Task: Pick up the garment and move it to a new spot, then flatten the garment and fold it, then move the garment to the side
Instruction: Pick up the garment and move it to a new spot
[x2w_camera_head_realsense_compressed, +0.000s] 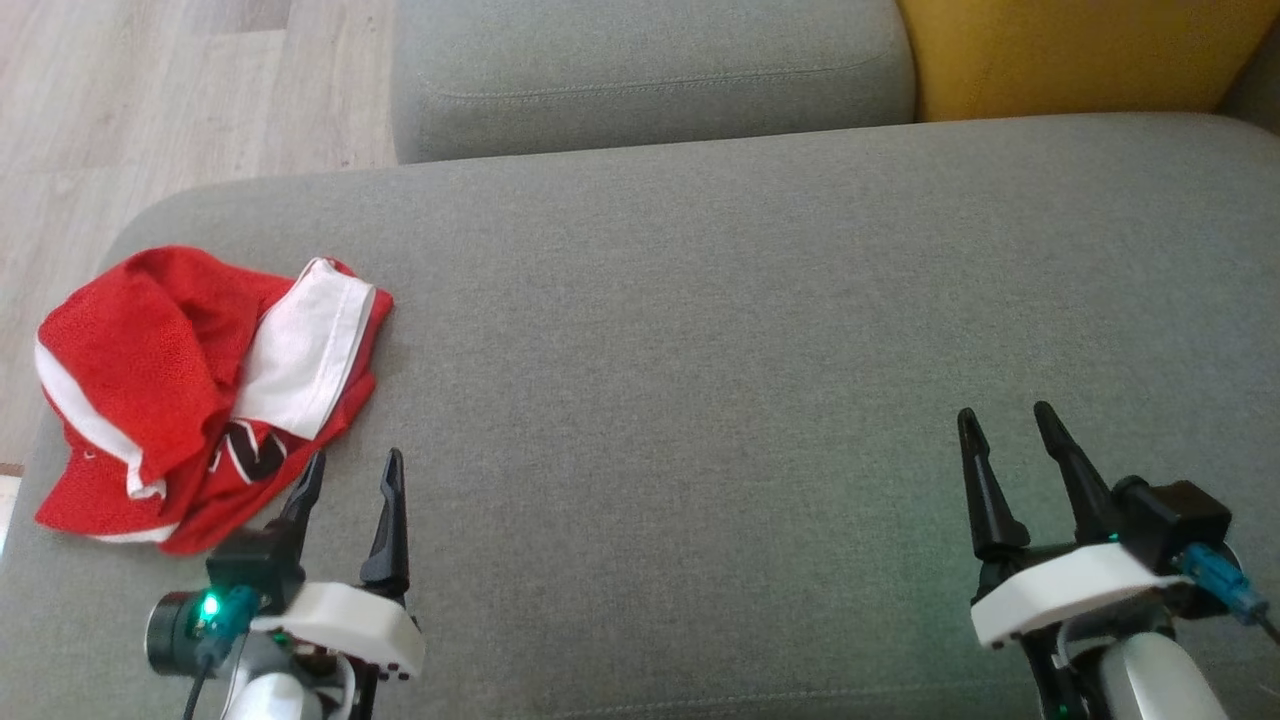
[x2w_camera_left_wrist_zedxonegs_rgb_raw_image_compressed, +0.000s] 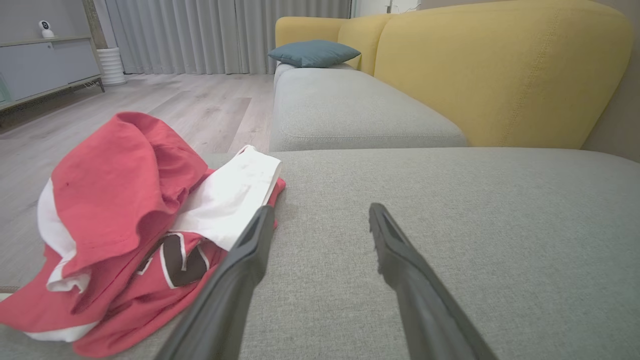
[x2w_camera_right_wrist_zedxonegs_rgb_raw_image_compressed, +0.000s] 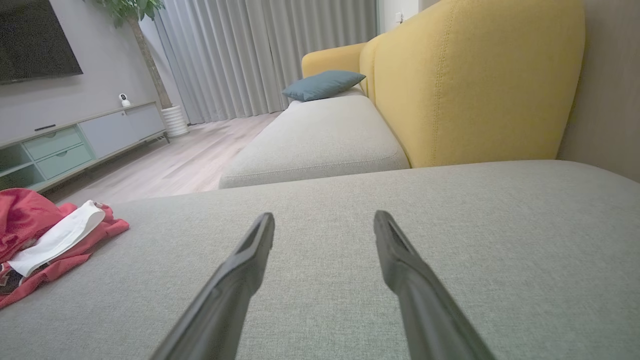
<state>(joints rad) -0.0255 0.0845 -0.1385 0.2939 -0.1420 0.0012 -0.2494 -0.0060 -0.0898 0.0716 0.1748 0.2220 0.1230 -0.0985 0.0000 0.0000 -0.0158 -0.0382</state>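
Since the garment (x2w_camera_head_realsense_compressed: 200, 390) lies bunched in a red-and-white heap at the left of the head view, close to the left edge of the grey sofa seat (x2w_camera_head_realsense_compressed: 750, 330), I judge the task has barely begun. Nothing is lifted, flattened or folded, so every step is left.

My left jaws stand apart and hold nothing at the lower left, tips just beside the heap's near edge. I cannot tell whether one tip touches the cloth. My right jaws, at the lower right, are spread too and grasp nothing, well apart from the garment.

At the top of the frame sit a second grey seat (x2w_camera_head_realsense_compressed: 650, 70) and a yellow backrest (x2w_camera_head_realsense_compressed: 1080, 55), with pale wood floor (x2w_camera_head_realsense_compressed: 150, 90) at the upper left. The left wrist view shows a blue pillow (x2w_camera_left_wrist_zedxonegs_rgb_raw_image_compressed: 314, 52) and grey curtains (x2w_camera_left_wrist_zedxonegs_rgb_raw_image_compressed: 225, 35) along its top.
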